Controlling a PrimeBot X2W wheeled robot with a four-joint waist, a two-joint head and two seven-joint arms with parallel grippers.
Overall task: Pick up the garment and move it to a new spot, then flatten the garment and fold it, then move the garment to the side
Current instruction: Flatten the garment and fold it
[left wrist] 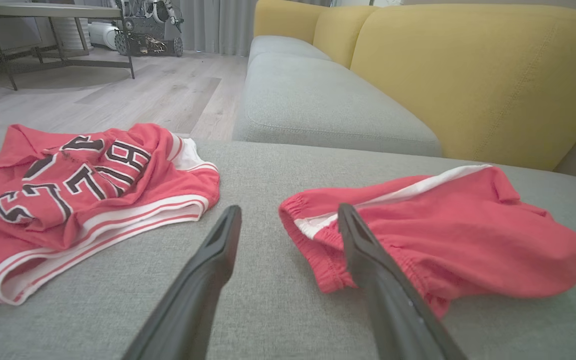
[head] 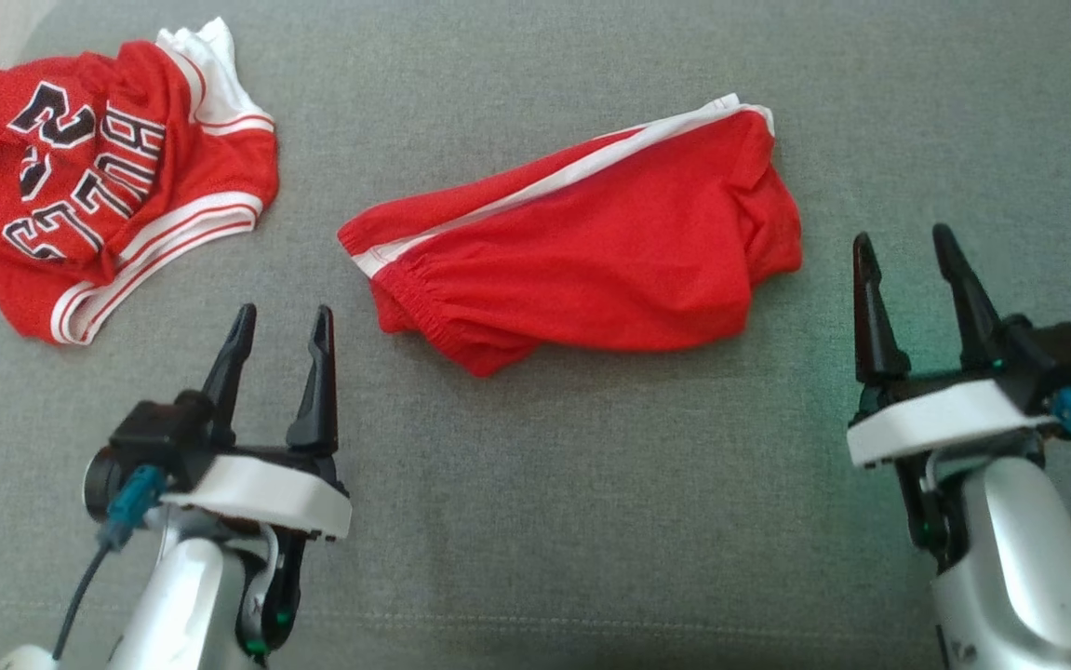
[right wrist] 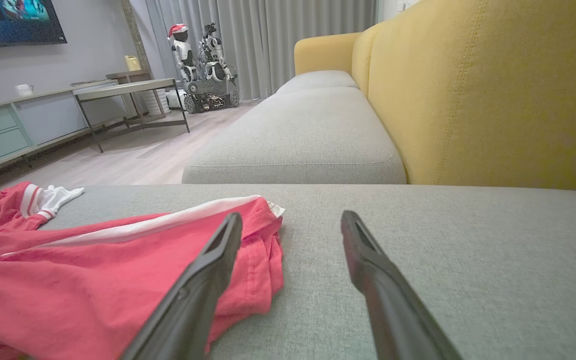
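Two rumpled red garments, striped shorts (head: 591,261) and lettered jersey (head: 98,186), lie on coarse grey cushion (head: 535,521) (yellow backrest (left wrist: 468,75) behind); left gripper (head: 285,314) and right gripper (head: 902,235) gape empty.

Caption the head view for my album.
Open left pincer and right pincer flank crumpled red shorts on a grey cushion, red jersey beside.
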